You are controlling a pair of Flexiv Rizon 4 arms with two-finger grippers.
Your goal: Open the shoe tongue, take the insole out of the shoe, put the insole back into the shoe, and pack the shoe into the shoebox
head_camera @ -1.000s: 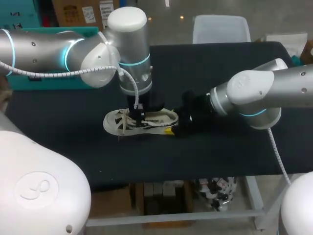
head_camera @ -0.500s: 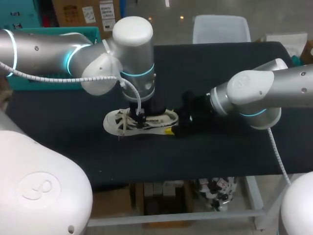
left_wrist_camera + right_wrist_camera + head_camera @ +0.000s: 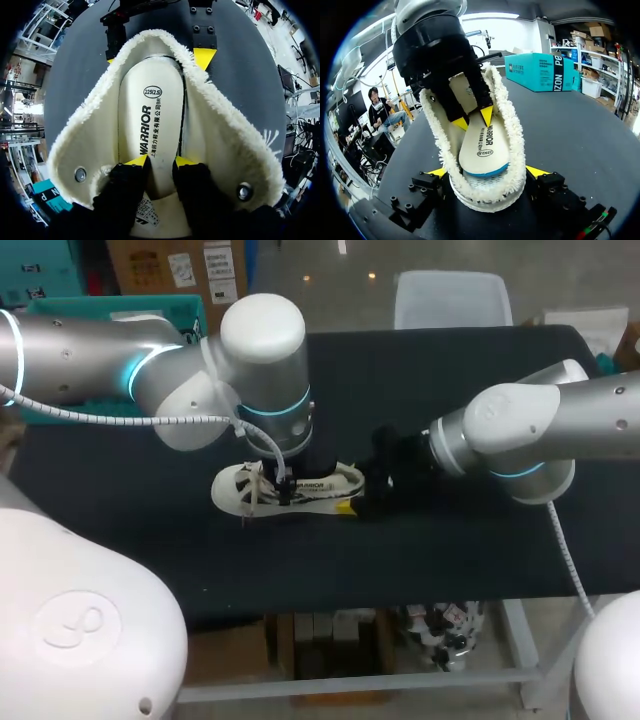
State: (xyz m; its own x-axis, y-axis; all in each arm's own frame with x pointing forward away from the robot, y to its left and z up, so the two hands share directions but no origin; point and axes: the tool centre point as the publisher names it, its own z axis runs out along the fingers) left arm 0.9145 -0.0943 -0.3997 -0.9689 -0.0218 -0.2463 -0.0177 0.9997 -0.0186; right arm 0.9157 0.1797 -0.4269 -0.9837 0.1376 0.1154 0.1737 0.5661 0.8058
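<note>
A white fleece-lined shoe (image 3: 288, 490) lies on the black table, toe to the left, with its tongue spread wide. The insole (image 3: 150, 125) lies inside it, and its blue-edged heel end (image 3: 484, 170) lies below the collar's rim. My left gripper (image 3: 161, 161) points down into the shoe. It is open, with its fingertips (image 3: 486, 115) a little apart on the insole and nothing pinched between them. My right gripper (image 3: 486, 172) clasps the heel from both sides, and its fingertips (image 3: 204, 55) press below the fleece collar. The teal shoebox (image 3: 100, 310) stands at the back left.
The shoe's loose laces (image 3: 252, 495) trail over its toe end. Bare black tabletop (image 3: 450, 560) stretches in front of the shoe and to its left. My left arm's big elbow (image 3: 262, 350) hangs over the table's middle, behind the shoe.
My left gripper's fingers have parted somewhat, and its wrist has shifted a little above the shoe. The shoe and my right arm have stayed put.
</note>
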